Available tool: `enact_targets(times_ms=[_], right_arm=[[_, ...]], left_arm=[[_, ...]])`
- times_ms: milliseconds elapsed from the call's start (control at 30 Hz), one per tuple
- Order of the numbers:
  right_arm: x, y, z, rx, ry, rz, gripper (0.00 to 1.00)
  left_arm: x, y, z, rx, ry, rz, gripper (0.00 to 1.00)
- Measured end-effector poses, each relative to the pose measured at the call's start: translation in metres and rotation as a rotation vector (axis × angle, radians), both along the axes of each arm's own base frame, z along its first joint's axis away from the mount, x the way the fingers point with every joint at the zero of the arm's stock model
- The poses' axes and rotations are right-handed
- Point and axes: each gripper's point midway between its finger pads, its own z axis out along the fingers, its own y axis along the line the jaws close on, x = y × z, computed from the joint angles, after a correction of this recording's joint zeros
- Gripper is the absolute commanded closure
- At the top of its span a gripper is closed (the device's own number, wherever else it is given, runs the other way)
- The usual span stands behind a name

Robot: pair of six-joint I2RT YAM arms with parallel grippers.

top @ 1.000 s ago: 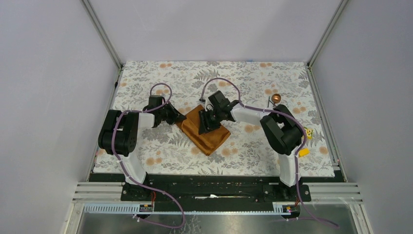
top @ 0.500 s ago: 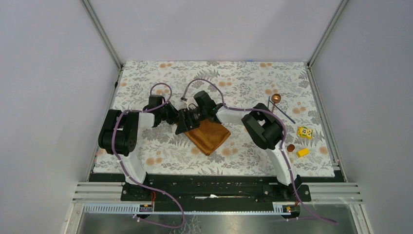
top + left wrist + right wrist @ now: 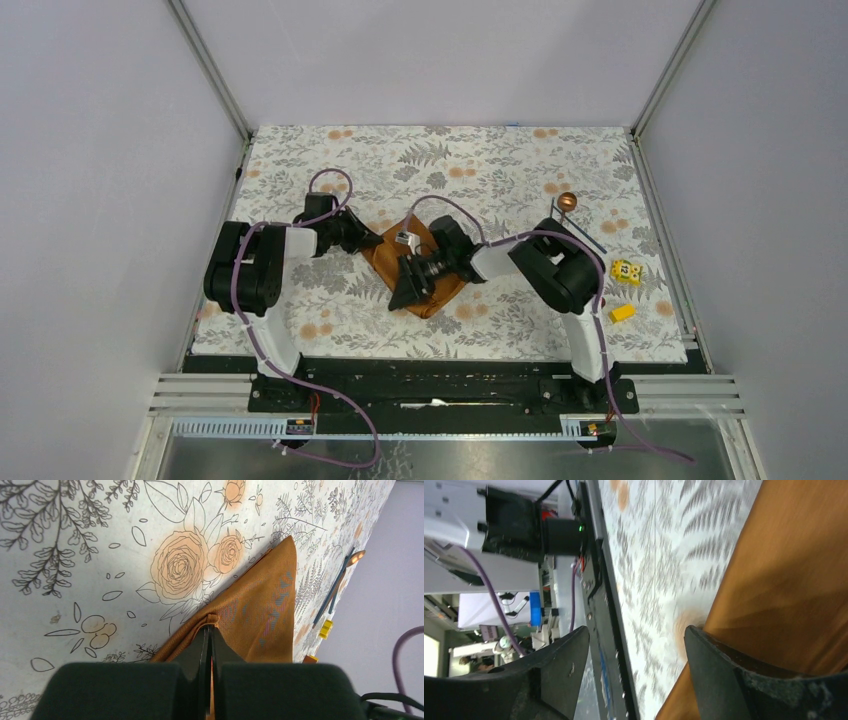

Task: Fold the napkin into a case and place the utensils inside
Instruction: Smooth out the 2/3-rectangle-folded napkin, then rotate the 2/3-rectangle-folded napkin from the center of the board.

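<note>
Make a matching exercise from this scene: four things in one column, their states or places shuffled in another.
Things:
1. left hand
2. right hand
3. copper-bowled dark-handled spoon
4. shiny orange-brown cloth napkin

States or places:
a. open
b. lying far right, untouched
c. shut on a cloth corner
d. folded, mid-table

Pairs: 1-c, 2-a, 3-b, 4-d

No legible writing

The one thing that bears marks is a yellow block (image 3: 626,270) at the right side of the table. Its top face carries dark print, perhaps digits, too small to read from the top camera. In the left wrist view the block shows only as a small yellow shape, with no marks to make out.
</note>
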Motion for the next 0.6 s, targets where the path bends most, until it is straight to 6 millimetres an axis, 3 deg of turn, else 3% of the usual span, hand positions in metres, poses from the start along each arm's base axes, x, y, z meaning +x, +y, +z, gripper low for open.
enact_targets(times_ms=[133,400,500,600], right_arm=[[-0.026,-0.030,0.000,-0.004,0.033,-0.004,0.22],[-0.051,-0.073,0.015,-0.042,0.043,-0.061,0.20],[-0.041,-0.082,0.034,-0.077,-0.001,-0.112,0.20],[0.000,-0.098,0.052,-0.116,-0.060,-0.250,0.19]], left_arm=[[0.001,-0.001,0.000,-0.005,0.002,-0.005,1.00],[-0.001,-0.003,0.000,-0.005,0.007,-0.024,0.99],[0.000,-0.004,0.001,0.011,0.017,-0.036,0.80],[0.000,-0.006,0.004,0.024,0.028,-0.051,0.64]])
